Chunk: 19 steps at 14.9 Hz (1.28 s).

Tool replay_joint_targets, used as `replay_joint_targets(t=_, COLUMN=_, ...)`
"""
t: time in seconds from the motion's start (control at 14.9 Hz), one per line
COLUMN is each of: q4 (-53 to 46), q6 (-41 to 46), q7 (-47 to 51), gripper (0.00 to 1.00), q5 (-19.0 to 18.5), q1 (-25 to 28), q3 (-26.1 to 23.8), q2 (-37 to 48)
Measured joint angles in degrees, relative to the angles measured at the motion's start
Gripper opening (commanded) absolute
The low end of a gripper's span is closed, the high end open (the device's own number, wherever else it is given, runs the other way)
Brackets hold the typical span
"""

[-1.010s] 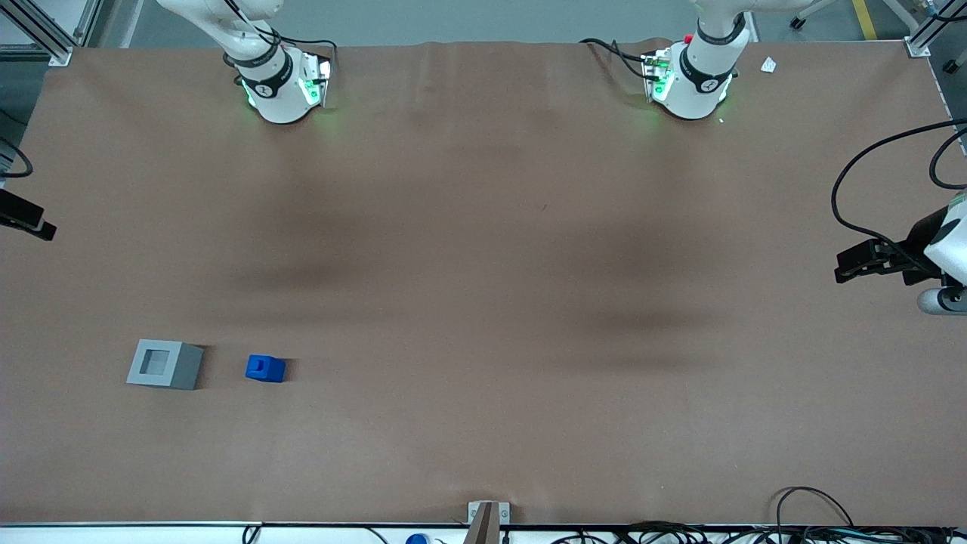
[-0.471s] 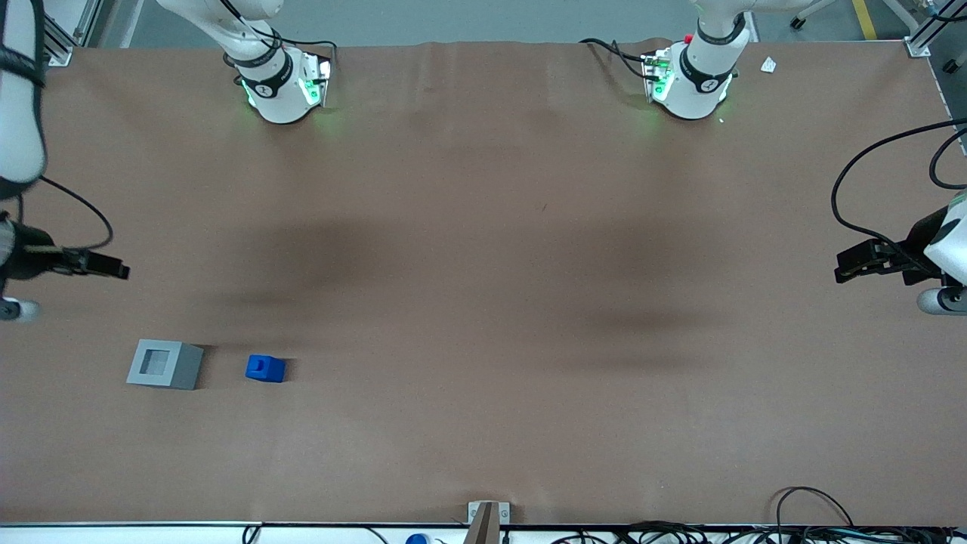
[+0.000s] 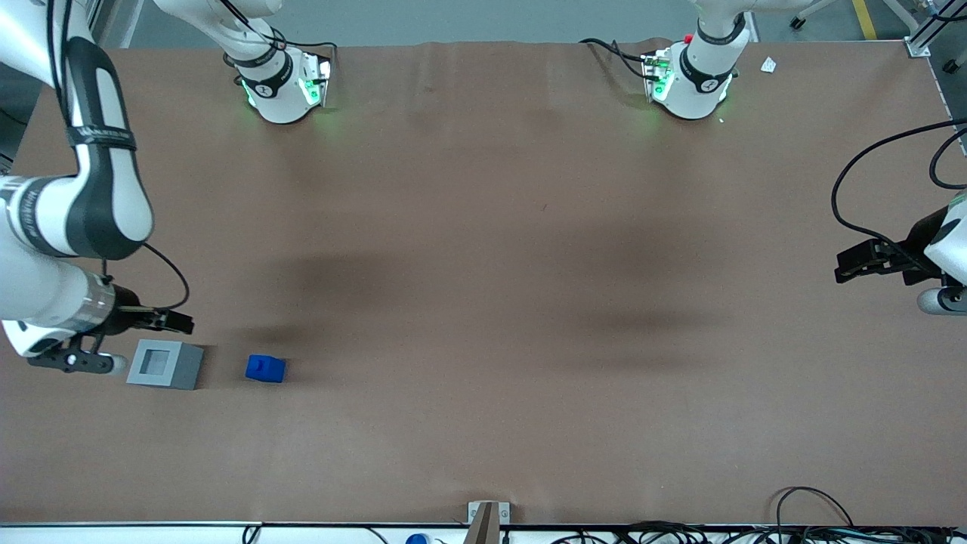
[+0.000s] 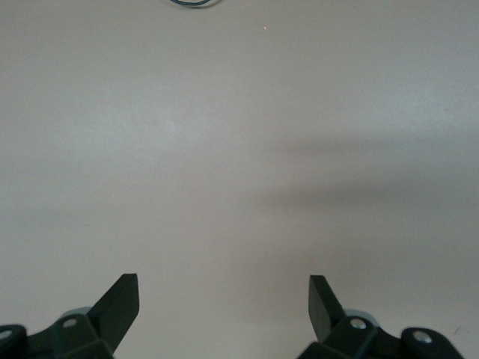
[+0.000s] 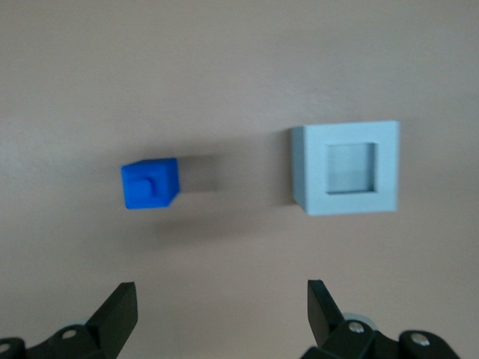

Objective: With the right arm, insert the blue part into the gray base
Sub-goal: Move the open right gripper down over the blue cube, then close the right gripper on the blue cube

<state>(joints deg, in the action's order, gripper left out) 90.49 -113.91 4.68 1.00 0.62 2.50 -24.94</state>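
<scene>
The blue part [image 3: 265, 368] [image 5: 151, 183] sits on the brown table, beside the gray base [image 3: 165, 364] [image 5: 348, 168], whose square recess faces up and holds nothing. The right arm [image 3: 83, 196] reaches over the working arm's end of the table. Its gripper [image 3: 180, 324] [image 5: 222, 299] hovers well above the gray base's edge, a little farther from the front camera than both blocks. The fingers [image 5: 120, 307] are open, touching neither block, and only bare table shows between them.
Two arm bases [image 3: 283, 83] [image 3: 691, 75] stand at the table edge farthest from the front camera. Near the front camera, a metal bracket [image 3: 487, 517] and loose cables [image 3: 816, 514] lie along the edge. A white scrap [image 3: 768, 65] lies beside one base.
The right arm has swung in from the table's end, toward the front camera, until its gripper was well above the gray base. Neither block has moved.
</scene>
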Motion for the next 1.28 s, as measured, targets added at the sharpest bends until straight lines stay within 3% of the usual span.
replay_joint_targets(t=0.47, q4=-0.73, q6=-8.08, q7=0.84, gripper=1.00, q5=2.56, q1=3.04, q3=-0.30, q2=-8.83)
replay_joint_targets(t=1.28, q4=-3.50, q6=-10.27, q7=1.50, gripper=1.00, q5=3.16, q1=5.03, q3=-0.32, q2=-15.47)
